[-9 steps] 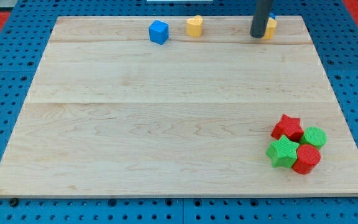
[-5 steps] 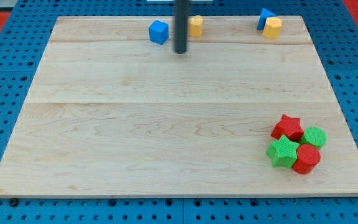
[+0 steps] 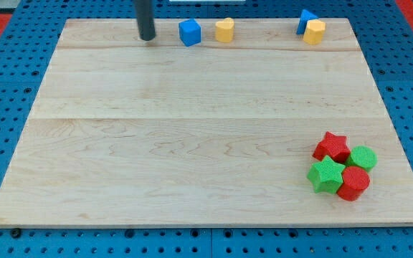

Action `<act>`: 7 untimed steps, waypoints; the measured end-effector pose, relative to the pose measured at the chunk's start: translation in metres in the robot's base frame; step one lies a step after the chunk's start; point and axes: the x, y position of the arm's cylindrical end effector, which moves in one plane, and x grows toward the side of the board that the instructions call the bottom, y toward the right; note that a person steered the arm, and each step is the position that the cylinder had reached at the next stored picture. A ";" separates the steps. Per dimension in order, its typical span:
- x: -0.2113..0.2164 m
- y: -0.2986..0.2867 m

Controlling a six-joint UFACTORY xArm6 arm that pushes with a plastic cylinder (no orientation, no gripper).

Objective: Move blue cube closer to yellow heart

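The blue cube (image 3: 189, 32) sits near the view's top edge of the wooden board, left of centre. The yellow heart (image 3: 224, 30) stands just to its right, a small gap between them. My tip (image 3: 146, 37) is on the board to the left of the blue cube, a short way off and not touching it.
A blue block (image 3: 305, 19) and a yellow block (image 3: 315, 32) touch at the view's top right. A red star (image 3: 332, 147), a green round block (image 3: 363, 157), a green star (image 3: 325, 175) and a red block (image 3: 353, 183) cluster at the view's bottom right.
My tip has swept from the view's top right across to the left of the blue cube. The blue cube now sits slightly further right, closer to the yellow heart.
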 end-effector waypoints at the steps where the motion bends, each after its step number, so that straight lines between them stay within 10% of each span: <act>1: -0.023 0.004; 7: 0.002 0.179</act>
